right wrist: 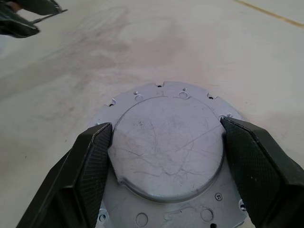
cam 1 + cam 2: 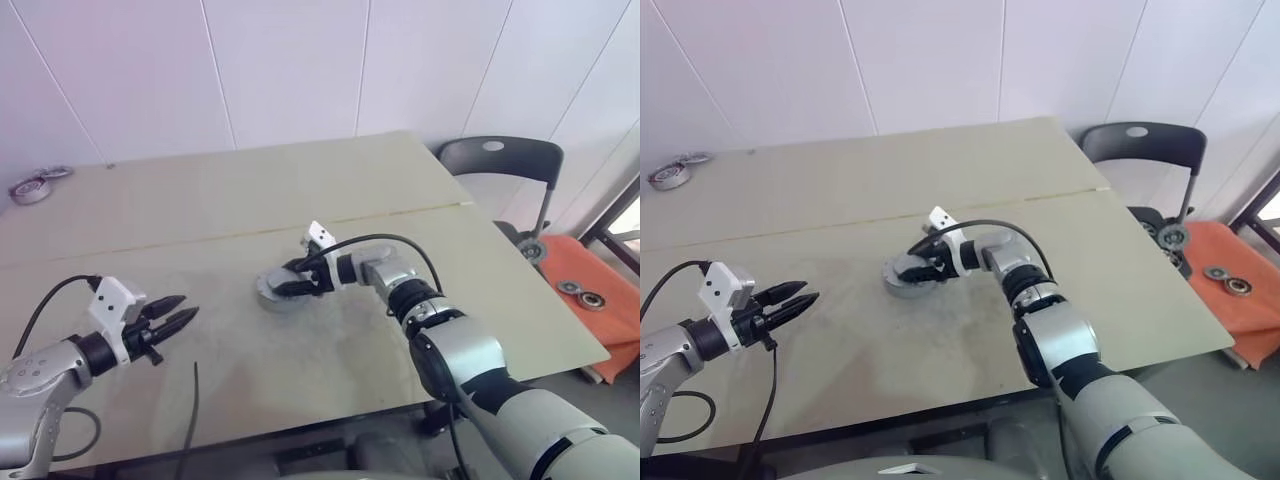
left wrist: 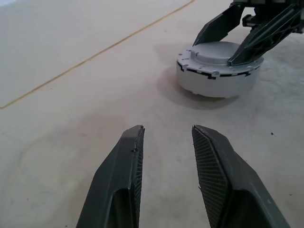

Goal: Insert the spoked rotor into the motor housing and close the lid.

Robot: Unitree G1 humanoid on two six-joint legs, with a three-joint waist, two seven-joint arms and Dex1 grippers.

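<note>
The motor housing (image 2: 270, 293) is a round grey puck in the middle of the table. A flat grey lid (image 1: 166, 156) with a raised round centre lies on top of it. My right gripper (image 2: 283, 280) reaches in from the right. Its two black fingers (image 1: 90, 156) press against opposite sides of the lid's raised disc, shut on it. My left gripper (image 2: 188, 306) hovers low over the table to the left of the housing, pointing at it, open with nothing between its fingers (image 3: 128, 161). The spoked rotor is hidden.
Metal rings and a tape roll (image 2: 35, 187) lie at the table's far left corner. A black chair (image 2: 500, 160) stands past the right edge, and an orange cloth (image 2: 590, 290) with more rings lies beside it. A loose black cable (image 2: 192, 400) hangs near the front edge.
</note>
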